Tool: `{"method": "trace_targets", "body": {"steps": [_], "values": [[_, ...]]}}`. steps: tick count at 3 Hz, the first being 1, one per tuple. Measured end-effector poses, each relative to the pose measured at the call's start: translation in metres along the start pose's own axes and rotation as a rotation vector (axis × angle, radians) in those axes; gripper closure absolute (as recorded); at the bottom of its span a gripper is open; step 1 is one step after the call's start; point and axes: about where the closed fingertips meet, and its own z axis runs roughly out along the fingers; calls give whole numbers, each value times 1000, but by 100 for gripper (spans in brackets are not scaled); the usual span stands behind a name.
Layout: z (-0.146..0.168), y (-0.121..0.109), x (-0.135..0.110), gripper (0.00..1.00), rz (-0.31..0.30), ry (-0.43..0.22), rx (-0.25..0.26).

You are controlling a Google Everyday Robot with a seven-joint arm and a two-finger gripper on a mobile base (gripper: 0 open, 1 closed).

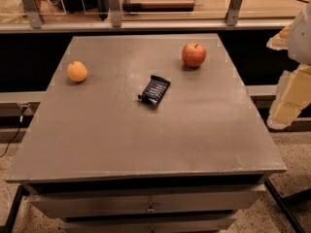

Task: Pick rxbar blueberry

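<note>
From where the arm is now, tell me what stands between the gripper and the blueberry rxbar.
Nothing visible does. The gripper hangs at the view's right edge, beyond the right side of the table. The rxbar blueberry lies flat mid-table. The red apple sits behind the line between them, the orange fruit far left.

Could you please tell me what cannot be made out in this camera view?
All in the camera view:
1. rxbar blueberry, mid-table: its pale lettering is too small to read.
2. hand, off the table's right side: partly cut off by the right frame edge, so its full shape is not shown.
3. drawers under the table: the lower ones are cut off by the bottom frame edge.
</note>
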Motion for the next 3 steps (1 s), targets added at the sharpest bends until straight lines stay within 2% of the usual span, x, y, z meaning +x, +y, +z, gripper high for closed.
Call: {"method": "trace_targets", "body": {"steps": [1,2,3], "values": [[0,0,0,0,0,0,0],[2,-13,-7,0,-59,-15,16],[6,-34,-25,0,-191,-42,38]]}}
